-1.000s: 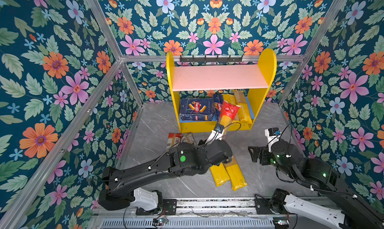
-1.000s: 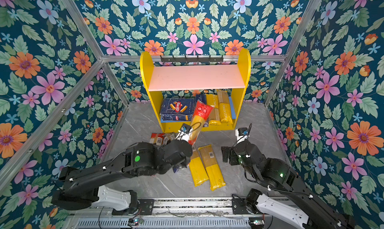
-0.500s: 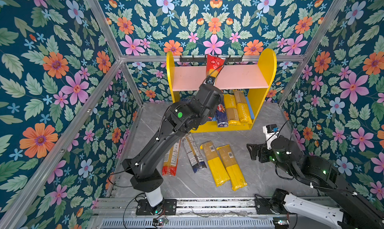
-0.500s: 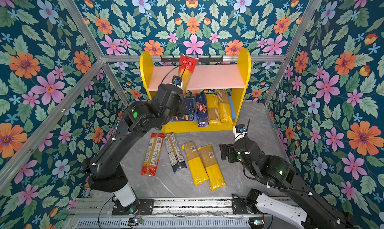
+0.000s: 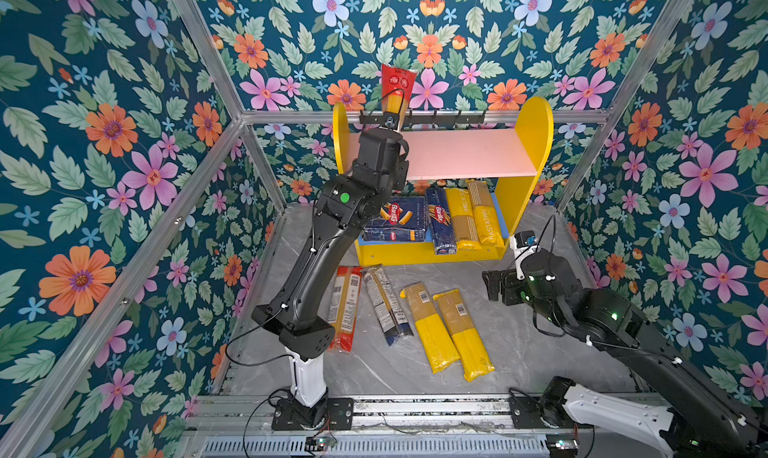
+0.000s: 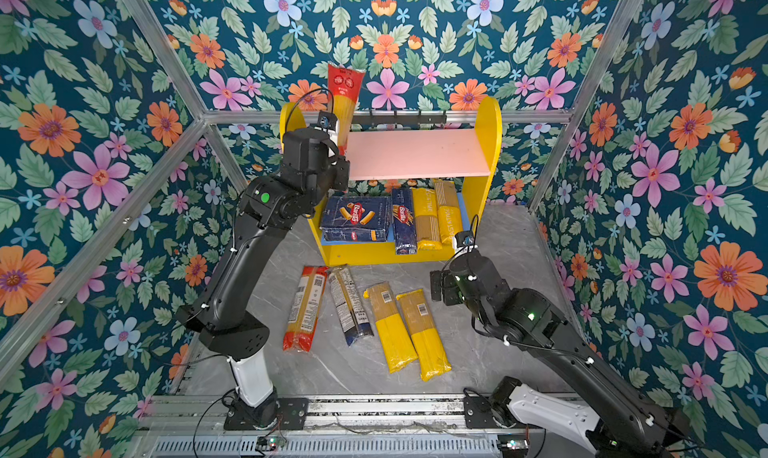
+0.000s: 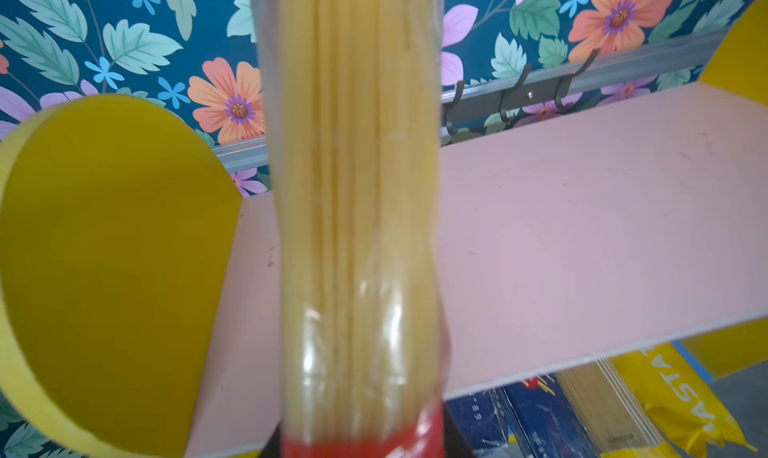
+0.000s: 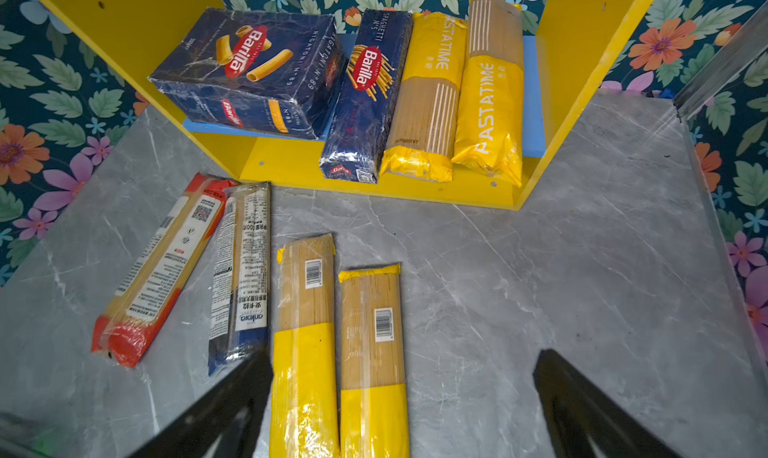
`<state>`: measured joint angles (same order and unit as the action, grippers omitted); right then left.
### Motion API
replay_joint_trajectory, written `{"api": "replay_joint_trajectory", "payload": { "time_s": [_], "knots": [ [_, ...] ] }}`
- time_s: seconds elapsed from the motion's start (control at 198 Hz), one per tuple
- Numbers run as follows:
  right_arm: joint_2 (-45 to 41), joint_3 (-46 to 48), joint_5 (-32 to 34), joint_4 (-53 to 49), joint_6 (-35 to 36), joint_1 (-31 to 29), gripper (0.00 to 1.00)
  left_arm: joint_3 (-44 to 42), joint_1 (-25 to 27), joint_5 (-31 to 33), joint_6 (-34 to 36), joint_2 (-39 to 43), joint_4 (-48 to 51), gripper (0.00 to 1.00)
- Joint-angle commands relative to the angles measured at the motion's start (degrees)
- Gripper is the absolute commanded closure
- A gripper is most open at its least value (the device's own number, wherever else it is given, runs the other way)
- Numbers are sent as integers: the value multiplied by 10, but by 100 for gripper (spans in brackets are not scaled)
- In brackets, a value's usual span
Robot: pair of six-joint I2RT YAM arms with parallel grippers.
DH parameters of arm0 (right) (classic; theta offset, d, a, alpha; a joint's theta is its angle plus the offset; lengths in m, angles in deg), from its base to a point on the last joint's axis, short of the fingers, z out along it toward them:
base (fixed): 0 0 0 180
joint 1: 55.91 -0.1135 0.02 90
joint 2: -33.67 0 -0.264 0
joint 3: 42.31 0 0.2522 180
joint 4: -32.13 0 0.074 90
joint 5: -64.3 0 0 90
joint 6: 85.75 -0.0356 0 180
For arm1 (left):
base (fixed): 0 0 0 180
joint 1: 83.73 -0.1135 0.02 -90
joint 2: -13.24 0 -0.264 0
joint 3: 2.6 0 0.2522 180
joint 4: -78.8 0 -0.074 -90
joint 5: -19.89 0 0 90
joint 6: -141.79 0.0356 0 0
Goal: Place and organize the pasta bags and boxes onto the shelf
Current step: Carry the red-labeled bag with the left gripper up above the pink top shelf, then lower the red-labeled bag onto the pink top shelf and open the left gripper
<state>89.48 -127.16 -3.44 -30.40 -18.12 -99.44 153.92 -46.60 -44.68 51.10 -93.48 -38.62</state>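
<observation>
Placement on the upper tier is the step in hand. The left gripper [image 5: 394,128] is clamped tight on the lower red end of a red-ended bag [image 5: 398,86]. The bag stands nearly upright, its other red end pointing to 12 o'clock in both top views. It hangs over the 9 o'clock end of the pink upper board [image 5: 465,154], just inside the yellow side panel [image 7: 104,248]. Its clear middle crosses in front of the hook rail [image 5: 449,117]; whether they touch I cannot tell.

The right gripper [image 8: 405,410] stands wide and empty, well above the tabletop [image 5: 540,352] at about 4 o'clock from the shelf [image 5: 536,131], facing the loose bags.

On the blue lower board [image 8: 532,102], from 9 to 3 o'clock, lie the wide Barilla box [image 5: 399,221], the narrow Barilla box [image 5: 440,223] and two yellow bags [image 5: 461,214], side by side. At 6 o'clock from the shelf, four packets wait on the tabletop: a second red-ended bag [image 5: 345,306], a clear bag with a dark blue end [image 5: 386,304] and two more yellow ones [image 5: 428,327].

The next move, as I judge it, calls for tipping the held bag from upright to flat, clear of the rail. It should then be lowered until the board carries it, and only then should the jaws part. Gripped by one end, so slim a packet may droop or swing, so a slow descent seems wise.
</observation>
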Motion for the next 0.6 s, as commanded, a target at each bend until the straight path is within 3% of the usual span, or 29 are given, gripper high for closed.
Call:
{"api": "replay_joint_trajectory", "payload": {
  "time_s": [0.0,0.504,0.6],
  "knots": [
    [13,-2,-31,33,17,19,1,7,-15,-5,23,-6,-95,99],
    [43,0,-40,55,23,37,1,5,-53,-25,18,-18,-99,95],
    [40,-1,-39,54,22,37,1,0,-57,-26,14,-17,-99,89]
  ]
}}
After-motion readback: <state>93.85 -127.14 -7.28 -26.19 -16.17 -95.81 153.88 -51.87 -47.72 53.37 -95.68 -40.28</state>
